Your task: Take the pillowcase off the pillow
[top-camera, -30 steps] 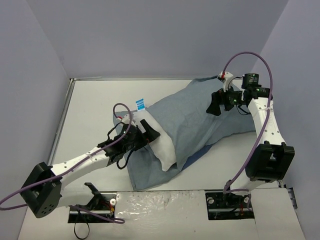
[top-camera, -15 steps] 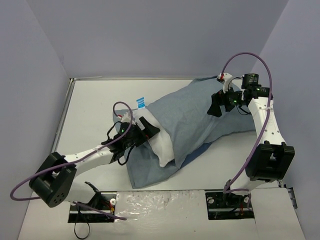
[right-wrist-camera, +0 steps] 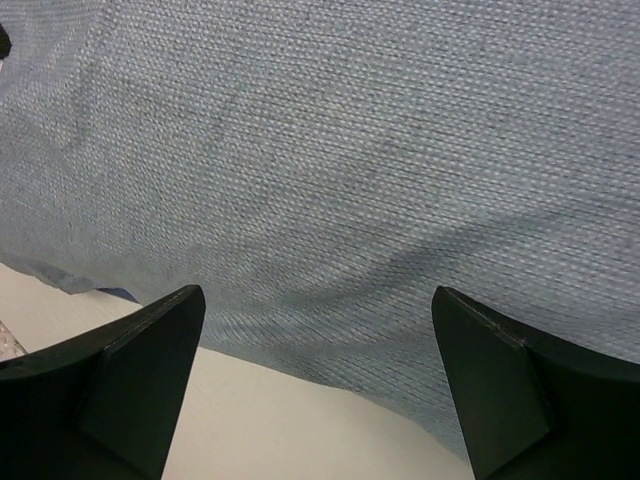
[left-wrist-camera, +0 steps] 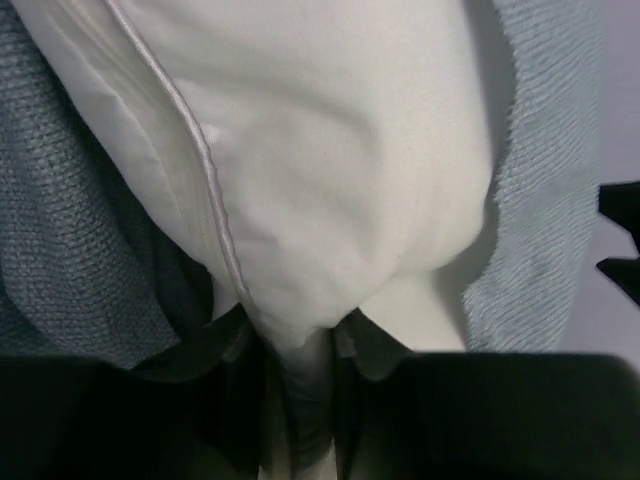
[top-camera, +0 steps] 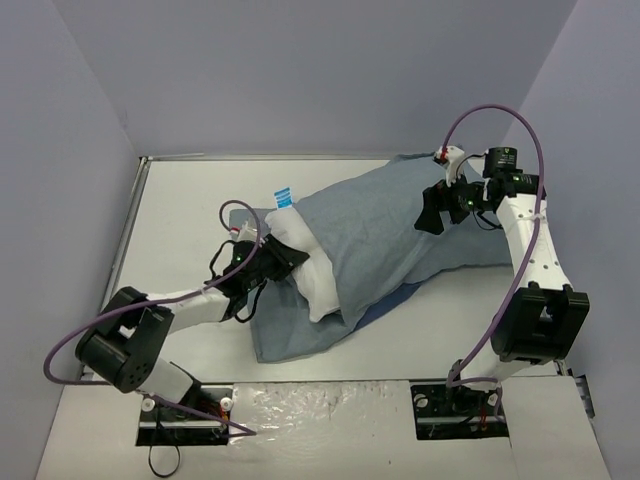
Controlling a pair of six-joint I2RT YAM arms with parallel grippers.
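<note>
The grey-blue pillowcase (top-camera: 400,235) lies slantwise across the table with the white pillow (top-camera: 305,265) bulging out of its open left end. My left gripper (top-camera: 280,262) is shut on the pillow's exposed end. In the left wrist view a fold of the pillow (left-wrist-camera: 330,150) is pinched between the dark jaws of that gripper (left-wrist-camera: 297,338), with pillowcase fabric (left-wrist-camera: 60,250) on both sides. My right gripper (top-camera: 432,215) hovers open over the pillowcase's upper right part. In the right wrist view its gripper (right-wrist-camera: 315,300) stands wide open above the weave of the pillowcase (right-wrist-camera: 330,150), holding nothing.
A small blue-and-white label (top-camera: 282,197) sticks up at the pillow's far left corner. Purple cables loop off both arms. The white table (top-camera: 180,210) has a raised rim on the left and back, and grey walls enclose it.
My left gripper went from open to shut on the pillow's end as the left arm folded in. The pillow and pillowcase shifted a little to the left. The right arm held still.
</note>
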